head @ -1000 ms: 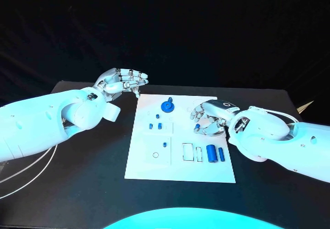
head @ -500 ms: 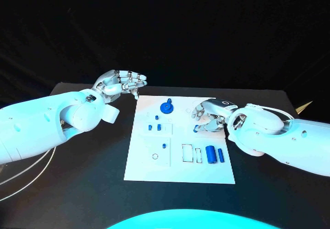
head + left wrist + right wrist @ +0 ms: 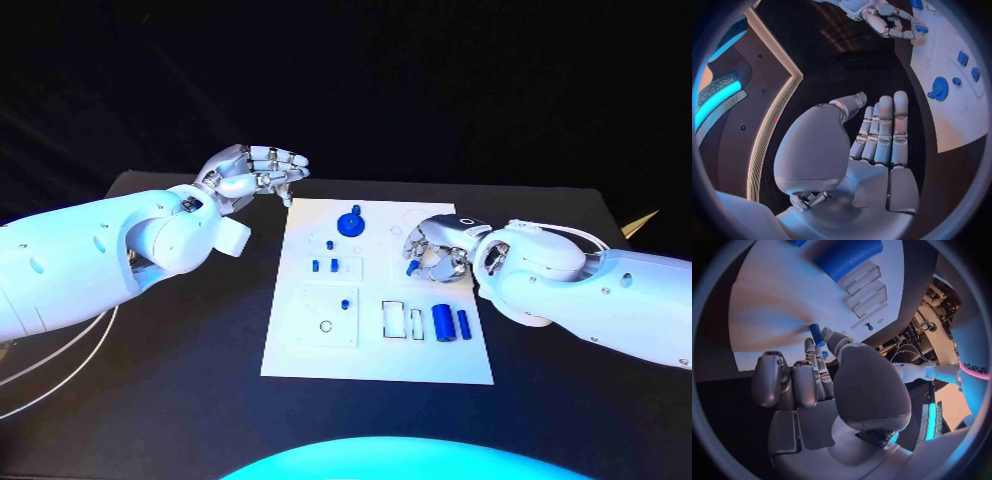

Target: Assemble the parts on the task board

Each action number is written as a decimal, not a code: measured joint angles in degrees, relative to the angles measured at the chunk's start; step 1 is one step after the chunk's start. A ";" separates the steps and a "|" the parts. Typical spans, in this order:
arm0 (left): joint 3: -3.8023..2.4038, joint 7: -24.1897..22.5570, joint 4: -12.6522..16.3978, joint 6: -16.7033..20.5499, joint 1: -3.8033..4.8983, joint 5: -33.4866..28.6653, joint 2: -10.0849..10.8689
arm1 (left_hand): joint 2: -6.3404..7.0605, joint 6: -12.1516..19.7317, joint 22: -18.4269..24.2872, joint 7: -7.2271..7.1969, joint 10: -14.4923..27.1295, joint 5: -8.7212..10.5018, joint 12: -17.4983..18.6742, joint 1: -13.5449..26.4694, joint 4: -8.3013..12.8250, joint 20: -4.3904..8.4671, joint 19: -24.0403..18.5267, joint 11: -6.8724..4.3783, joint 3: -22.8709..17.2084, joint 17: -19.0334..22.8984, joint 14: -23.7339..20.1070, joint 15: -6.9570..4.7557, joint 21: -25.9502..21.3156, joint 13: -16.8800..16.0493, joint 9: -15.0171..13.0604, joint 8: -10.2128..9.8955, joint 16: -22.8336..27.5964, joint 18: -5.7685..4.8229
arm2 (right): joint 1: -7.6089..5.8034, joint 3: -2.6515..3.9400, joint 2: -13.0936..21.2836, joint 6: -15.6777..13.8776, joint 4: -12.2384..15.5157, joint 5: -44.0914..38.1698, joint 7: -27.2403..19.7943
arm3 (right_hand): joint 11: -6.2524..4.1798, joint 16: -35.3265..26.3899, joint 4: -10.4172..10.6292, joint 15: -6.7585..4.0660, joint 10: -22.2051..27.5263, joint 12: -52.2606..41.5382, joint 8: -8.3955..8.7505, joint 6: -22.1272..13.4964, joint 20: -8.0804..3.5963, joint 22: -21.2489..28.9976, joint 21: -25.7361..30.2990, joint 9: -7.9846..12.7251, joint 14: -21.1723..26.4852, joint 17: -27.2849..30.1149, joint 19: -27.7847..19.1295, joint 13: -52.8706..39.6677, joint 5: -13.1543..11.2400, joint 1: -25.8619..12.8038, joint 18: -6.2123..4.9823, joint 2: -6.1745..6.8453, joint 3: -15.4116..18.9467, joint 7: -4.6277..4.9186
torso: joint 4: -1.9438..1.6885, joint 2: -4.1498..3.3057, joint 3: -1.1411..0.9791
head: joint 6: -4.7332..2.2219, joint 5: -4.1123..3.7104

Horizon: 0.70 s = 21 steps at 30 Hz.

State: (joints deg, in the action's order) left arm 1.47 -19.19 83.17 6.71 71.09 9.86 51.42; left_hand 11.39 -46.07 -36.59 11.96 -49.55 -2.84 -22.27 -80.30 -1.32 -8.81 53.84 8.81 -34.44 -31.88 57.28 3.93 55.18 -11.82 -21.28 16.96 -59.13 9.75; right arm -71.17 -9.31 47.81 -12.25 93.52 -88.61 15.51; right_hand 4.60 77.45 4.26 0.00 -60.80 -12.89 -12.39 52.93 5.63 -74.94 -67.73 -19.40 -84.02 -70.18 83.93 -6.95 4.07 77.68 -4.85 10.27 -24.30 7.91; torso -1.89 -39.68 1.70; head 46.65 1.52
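— Moved? Right hand (image 3: 433,252) has moved slightly down, pinching a small blue peg (image 3: 816,333) over the task board (image 3: 378,352).
— Left hand (image 3: 260,170)?
— Fingers curled, holding nothing, beside the board's far corner.

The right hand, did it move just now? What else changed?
The right hand, pinching a small blue part, turned and lowered slightly over the task board. The left hand stayed raised and empty; the other parts stayed put.
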 measured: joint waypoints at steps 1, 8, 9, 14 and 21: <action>0.00 0.00 0.01 0.00 0.00 0.00 0.01 | 0.00 0.00 0.00 0.00 0.00 0.00 -0.18 0.00 0.14 0.00 0.00 0.00 0.14 0.03 -0.18 0.18 0.00 0.00 0.00 0.00 0.00 0.00 | 0.04 -0.01 -0.04 0.22 -0.02 -0.04 0.02 | 0.00 0.00 0.09 0.00 0.00 0.00 0.00 0.11 0.00 0.00 0.00 0.00 0.00 0.05 0.00 0.06 0.00 0.00 0.00 0.00 -0.23 0.10 | 0.01 0.00 -0.02 | 0.01 0.00; 0.00 0.01 0.03 0.00 0.00 0.00 0.04 | 0.00 0.00 0.00 0.00 0.00 0.00 -0.18 0.00 0.14 0.00 0.00 0.00 0.14 0.05 -0.18 0.18 0.00 0.00 0.00 0.00 0.00 0.00 | 0.17 -0.02 -0.23 1.15 -0.13 -0.30 0.09 | 0.00 0.00 0.28 0.00 -0.83 0.00 0.00 1.06 0.00 0.01 0.00 -0.02 0.00 0.08 0.00 0.16 0.00 -0.23 0.00 0.23 -1.96 -0.06 | 0.03 0.00 -0.07 | 0.05 0.03; 0.00 0.01 0.03 0.00 0.00 0.00 0.04 | 0.00 0.00 0.00 0.00 0.00 0.00 -0.18 0.00 0.14 0.00 0.00 0.00 0.14 0.05 -0.18 0.18 0.00 0.00 0.00 0.00 0.00 0.00 | 0.20 -0.02 -0.25 1.22 -0.14 -0.33 0.10 | 0.04 0.00 0.24 0.00 -0.87 0.00 0.00 1.16 0.00 0.01 0.00 -0.05 0.00 0.08 0.00 0.16 0.00 -0.23 0.00 0.23 -2.14 -0.15 | 0.04 0.00 -0.07 | 0.05 0.03; 0.00 0.02 0.03 0.00 0.00 0.00 0.05 | 0.00 0.00 0.00 0.00 0.00 0.00 -0.18 0.00 0.14 0.00 0.00 0.00 0.14 0.05 -0.18 0.18 0.00 0.00 0.00 0.00 0.00 0.00 | 0.26 -0.01 -0.31 1.25 -0.19 -0.45 0.16 | -0.12 0.22 0.32 0.00 -2.14 0.02 -0.28 2.80 -0.20 0.01 -0.28 -0.40 0.00 0.18 0.20 0.31 0.00 -0.23 0.00 0.22 -4.51 -0.13 | 0.04 0.00 -0.07 | 0.05 -0.01; 0.00 0.02 0.03 0.00 0.00 -0.01 0.05 | 0.00 0.00 0.00 0.00 0.00 0.00 -0.18 0.00 0.14 0.00 0.00 0.00 0.14 0.05 -0.18 0.18 0.00 0.00 0.00 0.00 0.00 0.00 | 0.35 -0.01 -0.34 0.79 -0.25 -0.61 0.45 | -0.92 0.55 -0.17 -0.58 -4.42 -0.37 -1.38 4.90 -0.64 0.01 -1.78 -1.01 0.08 0.18 0.17 0.19 -0.89 -0.29 0.00 -1.28 -7.95 -0.79 | 0.04 0.00 -0.09 | 0.06 -0.04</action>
State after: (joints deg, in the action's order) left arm 1.47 -19.17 83.20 6.71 71.09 9.85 51.48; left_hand 11.39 -46.07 -36.59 11.96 -49.56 -2.84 -22.45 -80.30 -1.19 -8.81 53.84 8.80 -34.30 -31.83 57.11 4.11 55.18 -11.82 -21.28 16.96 -59.14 9.75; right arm -70.82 -9.32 47.47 -11.45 93.27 -89.22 15.95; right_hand 3.68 78.00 4.08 -0.58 -65.22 -13.26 -13.77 57.82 4.99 -74.92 -69.50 -20.40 -83.94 -70.00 84.10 -6.76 3.17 77.38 -4.86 8.99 -32.25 7.12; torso -1.85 -39.68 1.61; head 46.71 1.48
